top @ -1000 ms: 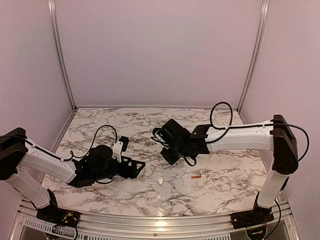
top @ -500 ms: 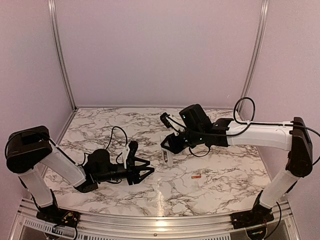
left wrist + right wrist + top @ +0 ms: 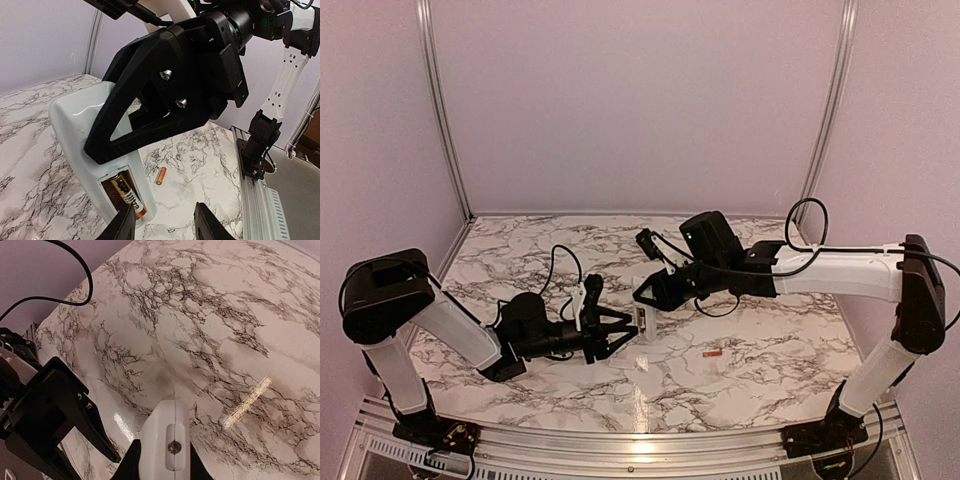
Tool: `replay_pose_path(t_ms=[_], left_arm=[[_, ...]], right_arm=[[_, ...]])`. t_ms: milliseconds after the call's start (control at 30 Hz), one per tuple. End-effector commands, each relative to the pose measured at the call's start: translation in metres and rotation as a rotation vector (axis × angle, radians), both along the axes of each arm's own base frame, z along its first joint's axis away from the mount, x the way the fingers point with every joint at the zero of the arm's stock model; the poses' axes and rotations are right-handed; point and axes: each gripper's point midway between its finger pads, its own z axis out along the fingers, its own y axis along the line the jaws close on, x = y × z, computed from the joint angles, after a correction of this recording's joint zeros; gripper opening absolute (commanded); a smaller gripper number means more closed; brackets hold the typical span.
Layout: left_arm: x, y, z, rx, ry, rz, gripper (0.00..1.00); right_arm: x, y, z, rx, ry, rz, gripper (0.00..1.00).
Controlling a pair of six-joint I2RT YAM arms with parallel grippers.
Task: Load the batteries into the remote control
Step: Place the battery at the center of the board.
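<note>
Your right gripper (image 3: 648,300) was clamped on the remote control (image 3: 75,120), one black finger lying across its plain white back. The handset hung tilted over the middle of the marble table (image 3: 200,160), its lower end well above the surface.

The battery recess (image 3: 107,186) sat open at that lower end of the back and faced your left wrist camera. One coppery-orange cell, the seated battery (image 3: 127,194), lay lengthwise inside it, with its dark end pointing up the handset.

The loose battery (image 3: 160,176) lay flat on the marble, apart from the remote and out of both grippers. In the top view it rested to the right of the handset, on the side nearer the arm bases.

Your left gripper (image 3: 620,332) was partly open and held nothing. It pointed right, toward the remote's recess end, with its tips just beside the handset but not on it.

From the right wrist camera, the remote appeared end-on as a rounded white shape between the right fingers. The left gripper's black jaws were at the lower left of that view.
</note>
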Motion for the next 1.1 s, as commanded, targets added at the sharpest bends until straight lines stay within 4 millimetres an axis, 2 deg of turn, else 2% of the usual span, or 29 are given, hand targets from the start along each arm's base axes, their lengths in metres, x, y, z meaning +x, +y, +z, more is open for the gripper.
replay_pose_path(t_ms=[0, 500, 667, 900, 1000, 1067], left_arm=[[0.003, -0.009, -0.003, 0.010, 0.002, -0.003, 0.42], [0.017, -0.020, -0.028, 0.081, 0.070, 0.035, 0.37], [0.016, -0.023, -0.029, 0.082, 0.078, 0.022, 0.33], [0.029, -0.023, -0.038, 0.115, 0.103, 0.088, 0.29], [0.043, -0.015, -0.046, 0.152, 0.121, 0.180, 0.40], [0.046, -0.012, -0.048, 0.163, 0.120, 0.207, 0.42]], right_arm=[[-0.005, 0.006, 0.022, 0.076, -0.012, 0.019, 0.00], [-0.011, 0.008, 0.031, 0.113, 0.001, 0.038, 0.00], [-0.011, 0.007, 0.034, 0.122, 0.003, 0.033, 0.00], [-0.011, 0.006, 0.035, 0.127, 0.009, 0.022, 0.00], [-0.010, 0.005, 0.035, 0.124, 0.004, 0.015, 0.00], [-0.010, 0.004, 0.035, 0.117, -0.002, 0.012, 0.00]])
